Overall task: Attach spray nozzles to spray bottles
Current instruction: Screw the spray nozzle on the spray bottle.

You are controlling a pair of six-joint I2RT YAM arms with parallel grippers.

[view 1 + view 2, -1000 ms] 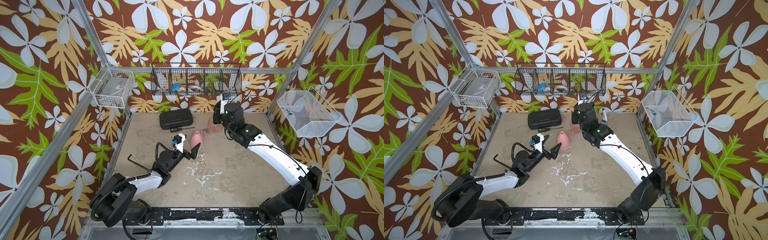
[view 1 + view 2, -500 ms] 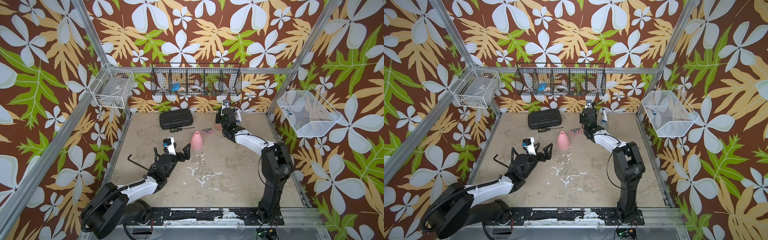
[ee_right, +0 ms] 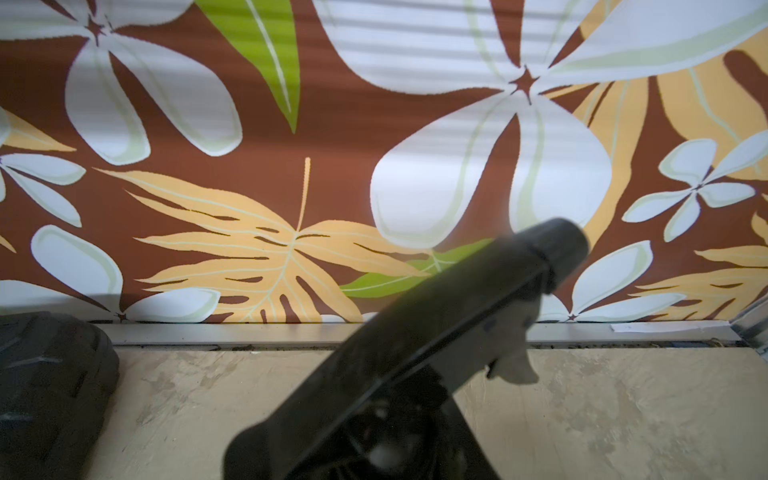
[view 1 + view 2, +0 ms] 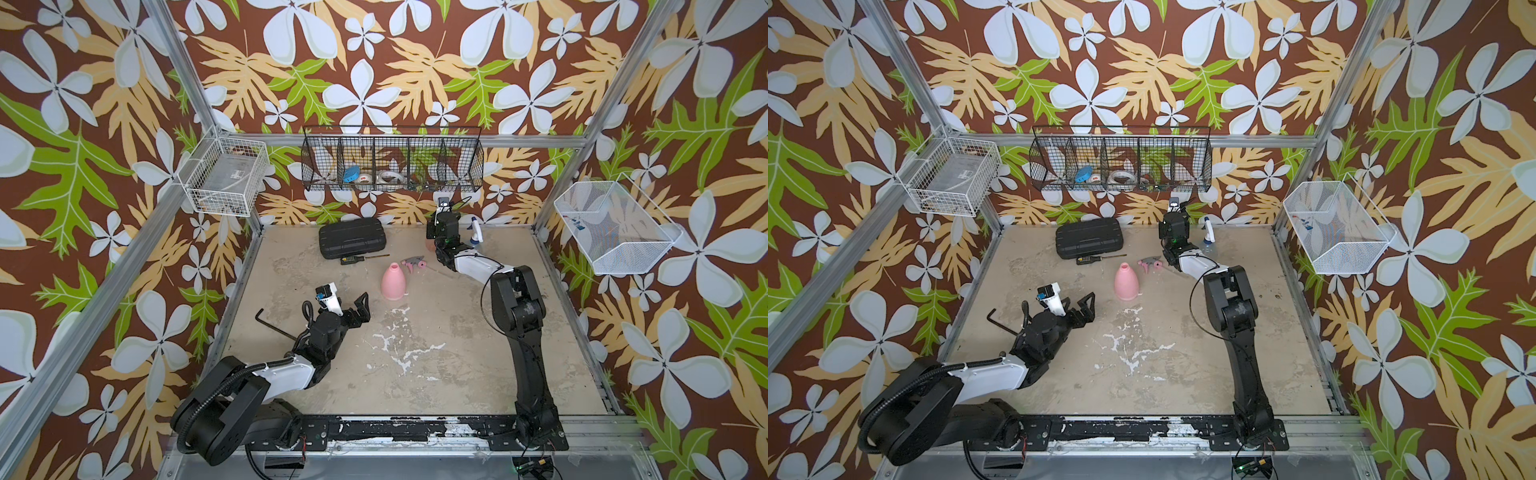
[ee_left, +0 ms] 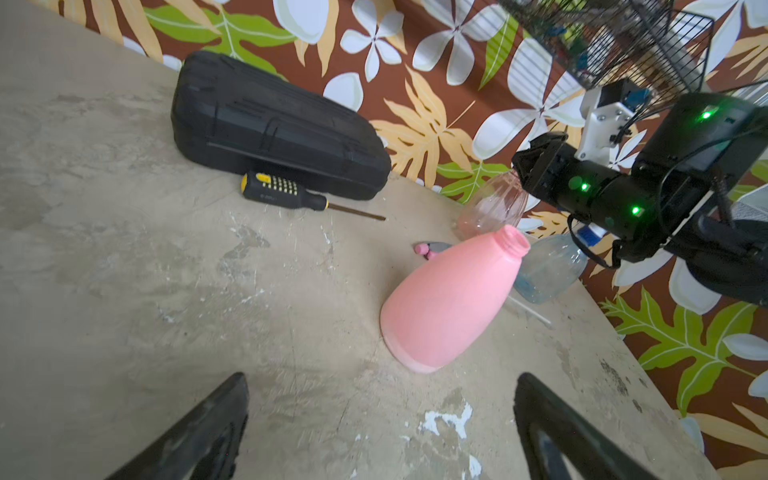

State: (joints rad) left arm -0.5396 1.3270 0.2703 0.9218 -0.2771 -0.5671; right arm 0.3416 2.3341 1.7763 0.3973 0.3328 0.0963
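Note:
The pink cone-shaped spray bottle stands upright mid-table with an open neck. My left gripper is open and empty, a short way in front of it. The grey-and-pink spray nozzle lies just behind the bottle. At the back, my right gripper is shut on the black spray nozzle, right at the neck of the orange-red bottle. Beside them stands the clear bluish bottle, topped by a white-and-blue nozzle.
A flat black case lies at the back left with a black-and-yellow screwdriver in front of it. An Allen key lies near the left edge. Wire baskets hang on the walls.
My left gripper has drawn back from the pink bottle towards the front left, staying open. The right arm has folded up at the elbow while its gripper stayed at the back.

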